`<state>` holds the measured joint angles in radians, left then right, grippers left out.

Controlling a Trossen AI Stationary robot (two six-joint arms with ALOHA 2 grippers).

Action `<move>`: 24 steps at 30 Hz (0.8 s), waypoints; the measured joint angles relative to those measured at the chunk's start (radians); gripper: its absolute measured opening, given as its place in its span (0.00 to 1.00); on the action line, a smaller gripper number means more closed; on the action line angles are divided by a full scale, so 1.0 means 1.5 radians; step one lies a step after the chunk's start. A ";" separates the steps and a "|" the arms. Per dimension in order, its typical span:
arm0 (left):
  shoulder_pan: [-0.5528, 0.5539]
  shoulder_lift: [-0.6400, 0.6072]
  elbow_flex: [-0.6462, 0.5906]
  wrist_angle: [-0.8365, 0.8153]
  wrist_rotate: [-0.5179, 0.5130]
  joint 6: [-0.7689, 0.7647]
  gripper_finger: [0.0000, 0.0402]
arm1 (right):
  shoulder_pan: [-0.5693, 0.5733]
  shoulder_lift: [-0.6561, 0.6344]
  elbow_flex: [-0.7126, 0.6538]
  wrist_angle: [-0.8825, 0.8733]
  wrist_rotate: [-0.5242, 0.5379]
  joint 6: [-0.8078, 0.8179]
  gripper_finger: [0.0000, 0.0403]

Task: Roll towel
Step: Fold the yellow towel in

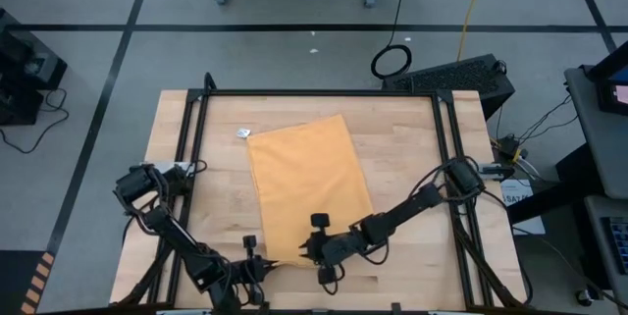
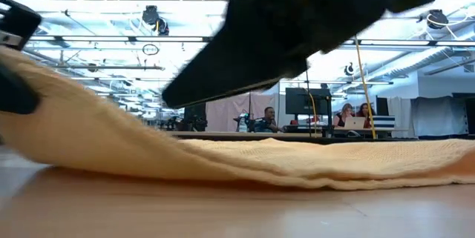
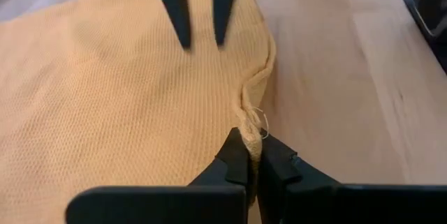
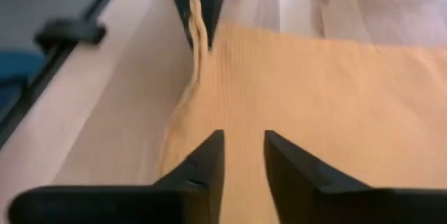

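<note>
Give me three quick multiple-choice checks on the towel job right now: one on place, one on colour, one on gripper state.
1. Where is the white tag?
A. By the towel's far left corner
B. Under the right gripper
C. Off the table

2. What colour is the towel?
A. Blue
B. Mustard yellow
C. White

3. What is the left gripper doing?
A. Open above bare wood
B. Shut on the towel's near corner
C. Holding the tag

Answers:
1 A: the high view shows the tag at the far left corner.
2 B: every view shows mustard-yellow cloth.
3 B: the left wrist view shows cloth pinched between its fingers, while the right gripper stands open over the towel.
</note>
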<state>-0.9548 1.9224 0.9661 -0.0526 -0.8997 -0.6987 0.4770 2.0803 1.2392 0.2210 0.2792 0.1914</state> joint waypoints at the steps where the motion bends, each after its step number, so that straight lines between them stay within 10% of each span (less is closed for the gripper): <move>1: -0.004 0.000 0.000 -0.007 0.000 -0.001 0.01 | 0.005 -0.016 0.000 -0.037 0.000 -0.006 0.25; 14: -0.027 0.000 -0.001 -0.082 -0.015 -0.001 0.01 | 0.209 -0.120 0.001 -0.528 0.000 0.190 0.51; 24: -0.033 -0.001 -0.003 -0.089 -0.026 -0.001 0.01 | 0.312 -0.140 0.000 -0.680 0.200 0.261 0.45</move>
<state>-1.0039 1.9217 0.9615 -0.1860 -0.9384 -0.7006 0.9447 1.8700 1.2388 -0.7994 0.5788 0.5833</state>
